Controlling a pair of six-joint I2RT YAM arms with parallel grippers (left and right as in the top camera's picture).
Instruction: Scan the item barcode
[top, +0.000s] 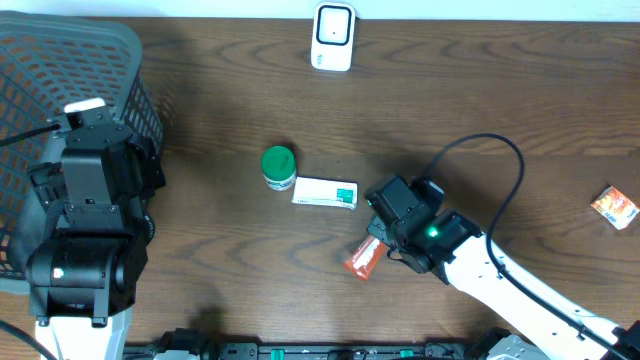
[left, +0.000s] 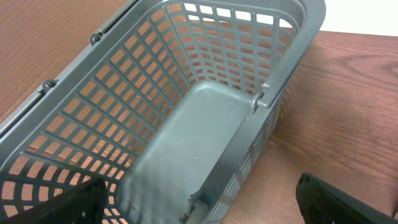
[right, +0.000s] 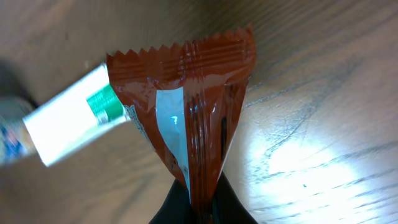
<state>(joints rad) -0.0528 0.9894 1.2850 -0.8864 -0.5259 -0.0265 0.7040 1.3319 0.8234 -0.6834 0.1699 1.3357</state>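
The right gripper holds a shiny orange-red packet near a white cardboard box with green print; a green-lidded round jar stands just beside this box.

We see a mock shop checkout: a grey shopping basket, a white scanner, a boxed item and a green-lidded jar on a wooden table.

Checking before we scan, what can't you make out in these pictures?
Packet barcode: none shows in right wrist view; overhead too small, partly under the right gripper.
Box print: blurred, right wrist view.
Basket: cut by overhead's left edge, left arm covering it.
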